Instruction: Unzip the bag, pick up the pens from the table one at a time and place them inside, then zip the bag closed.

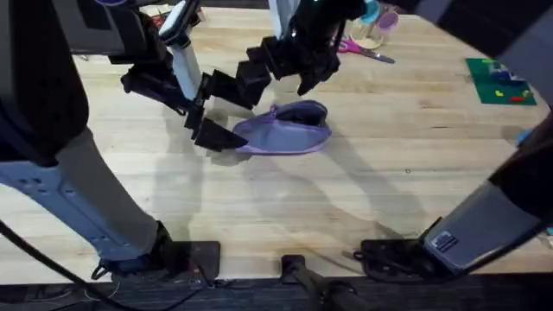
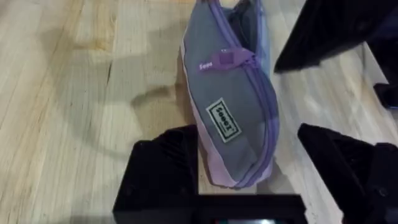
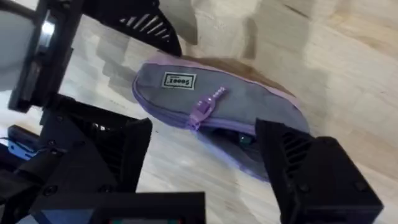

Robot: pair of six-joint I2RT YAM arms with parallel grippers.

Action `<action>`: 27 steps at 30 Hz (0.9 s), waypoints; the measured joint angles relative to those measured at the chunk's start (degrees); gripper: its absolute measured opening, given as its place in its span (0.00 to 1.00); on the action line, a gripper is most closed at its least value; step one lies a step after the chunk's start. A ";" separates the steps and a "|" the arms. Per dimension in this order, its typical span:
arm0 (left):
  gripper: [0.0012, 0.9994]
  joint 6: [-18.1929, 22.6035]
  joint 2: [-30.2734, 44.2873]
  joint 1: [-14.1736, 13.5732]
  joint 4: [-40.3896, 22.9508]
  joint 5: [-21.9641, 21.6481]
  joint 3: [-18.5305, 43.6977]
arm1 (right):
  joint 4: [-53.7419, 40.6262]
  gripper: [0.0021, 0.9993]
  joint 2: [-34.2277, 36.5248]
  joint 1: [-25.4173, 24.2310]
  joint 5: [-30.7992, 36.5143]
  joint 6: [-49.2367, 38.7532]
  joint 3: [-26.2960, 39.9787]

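Note:
The lilac bag point(image 1: 285, 131) lies on the table point(image 1: 363, 199) near the middle. Its zipper pull point(image 3: 205, 109) sits about halfway along, with the far half gaping. A small greenish bit point(image 3: 242, 140) shows inside the gap, too small to name. The pens are hidden. My left gripper point(image 1: 226, 111) is open and straddles the bag's point(image 2: 230, 118) closed left end. One finger point(image 2: 161, 168) is against the fabric and the other stands apart. My right gripper point(image 1: 285, 78) hovers open just above the bag's point(image 3: 186, 87) back side.
Pink-handled scissors point(image 1: 367, 52) and some cups point(image 1: 378, 19) are at the back of the table. A green plate with small bricks point(image 1: 497, 82) lies at the far right. Bare wood stretches in front of the bag.

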 joint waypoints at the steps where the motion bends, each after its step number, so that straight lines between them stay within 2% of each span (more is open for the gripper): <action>1: 1.00 0.00 0.00 0.00 -0.01 -0.02 0.00 | -0.05 1.00 0.50 0.02 -0.28 0.18 0.00; 27: 1.00 0.00 0.00 0.00 0.00 -0.02 0.00 | -0.28 0.97 4.33 0.37 -2.08 9.29 0.00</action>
